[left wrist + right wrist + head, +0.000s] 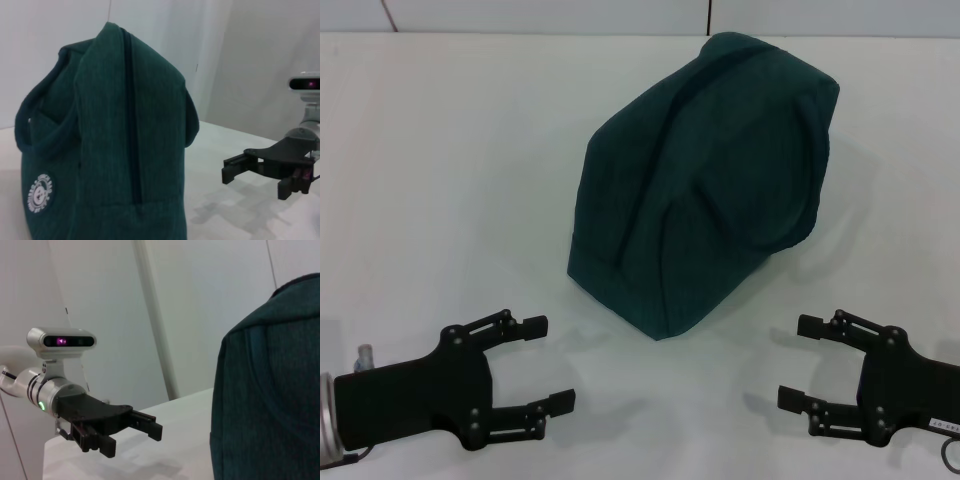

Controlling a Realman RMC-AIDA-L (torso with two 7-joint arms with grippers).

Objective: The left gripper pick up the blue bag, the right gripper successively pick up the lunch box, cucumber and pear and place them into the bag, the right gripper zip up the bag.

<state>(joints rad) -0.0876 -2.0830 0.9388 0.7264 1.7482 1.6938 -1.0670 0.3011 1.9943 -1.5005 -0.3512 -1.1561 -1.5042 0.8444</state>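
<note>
The blue bag (705,180) stands on the white table, bulging, with its straps looping out at its sides. The left wrist view shows its dark zipper line (131,125) and white round logo (41,192). My left gripper (549,363) is open and empty at the near left, short of the bag. My right gripper (795,361) is open and empty at the near right, also short of the bag. Each shows in the other's wrist view: the right gripper (252,176) and the left gripper (132,437). The bag also shows in the right wrist view (270,400). The lunch box, cucumber and pear are out of view.
The white table (440,180) spreads to the left and right of the bag. A white wall stands behind it.
</note>
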